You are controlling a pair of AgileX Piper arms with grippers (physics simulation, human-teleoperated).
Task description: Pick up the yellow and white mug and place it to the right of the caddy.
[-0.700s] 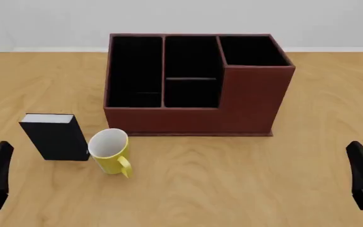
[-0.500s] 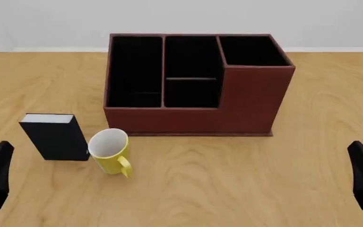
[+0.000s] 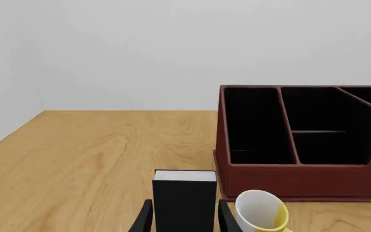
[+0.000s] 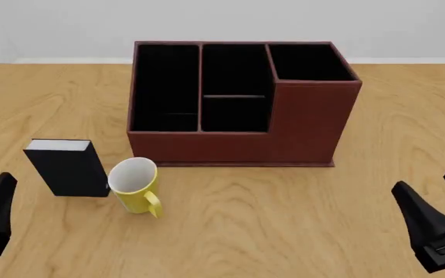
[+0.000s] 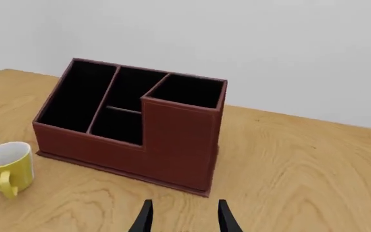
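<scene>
The yellow and white mug (image 4: 134, 186) stands upright on the table, handle toward the arms' side, just in front of the caddy's left front corner. The caddy (image 4: 307, 124) is a large red-brown box with black compartments, its right corner section taller. My left gripper (image 4: 3, 182) hangs low at the near left, well apart from the mug. In the left wrist view the left gripper (image 3: 184, 203) is open, with the mug (image 3: 263, 212) off to one side. My right gripper (image 4: 427, 179) is open at the near right, and the right wrist view shows the mug (image 5: 8, 166) far from it.
A small black book-like block (image 4: 68, 169) with a white top stands just left of the mug, nearly touching it. It lies straight ahead of the left fingers (image 3: 143, 217). Bare wood table (image 4: 408, 116) lies to the right of the caddy (image 5: 179, 140).
The right gripper has shifted left and turned, so its two fingers now show apart. The left gripper, mug, block and caddy have not moved.
</scene>
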